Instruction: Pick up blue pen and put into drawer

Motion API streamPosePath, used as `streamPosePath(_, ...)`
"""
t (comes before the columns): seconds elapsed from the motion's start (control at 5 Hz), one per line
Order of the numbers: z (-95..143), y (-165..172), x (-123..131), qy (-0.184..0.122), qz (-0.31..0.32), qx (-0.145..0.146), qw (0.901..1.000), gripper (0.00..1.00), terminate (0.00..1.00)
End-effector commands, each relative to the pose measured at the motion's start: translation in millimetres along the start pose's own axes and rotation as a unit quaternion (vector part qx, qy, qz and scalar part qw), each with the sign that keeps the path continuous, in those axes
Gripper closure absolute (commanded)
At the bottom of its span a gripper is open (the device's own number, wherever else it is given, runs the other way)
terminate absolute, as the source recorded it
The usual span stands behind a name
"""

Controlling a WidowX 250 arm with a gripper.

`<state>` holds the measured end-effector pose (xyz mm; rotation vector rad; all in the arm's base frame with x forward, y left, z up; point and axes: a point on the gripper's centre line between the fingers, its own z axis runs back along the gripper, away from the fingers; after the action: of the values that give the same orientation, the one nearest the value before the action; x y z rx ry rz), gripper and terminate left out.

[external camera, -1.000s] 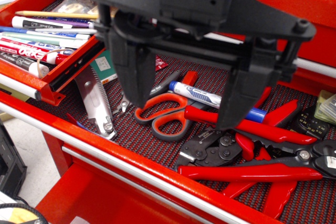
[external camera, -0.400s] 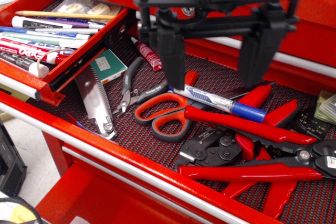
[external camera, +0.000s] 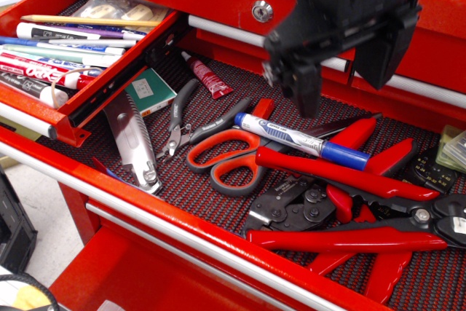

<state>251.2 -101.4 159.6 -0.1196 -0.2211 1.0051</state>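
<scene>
Red and narrow, the shallow metal drawer (external camera: pixel 80 103) at the left edge awaits; the white-barrelled, blue-capped pen (external camera: pixel 300 140) is seen unlifted on dark mesh beside orange-handled scissors (external camera: pixel 226 156), under the black gripper (external camera: pixel 342 92), spread wide, empty.

Gripper (external camera: pixel 342 71): jaws apart, above the blue pen (external camera: pixel 300 140), not touching.
Blue pen: lies across orange-handled scissors (external camera: pixel 226 156).
Drawer (external camera: pixel 69 111): open, holds markers.
</scene>
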Motion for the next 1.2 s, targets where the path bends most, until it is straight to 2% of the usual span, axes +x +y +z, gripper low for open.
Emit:
streamPosePath(0.0, -25, -24, 13, 0.004, -0.049, -0.061, 0.9969, 0.0, 0.0)
streamPosePath(0.4, -56, -35, 23, 0.04, -0.074, -0.071, 0.994, 0.0, 0.0)
streamPosePath(1.0, -95, -21, 32, 0.068, -0.061, -0.072, 0.9932, 0.0, 0.0)
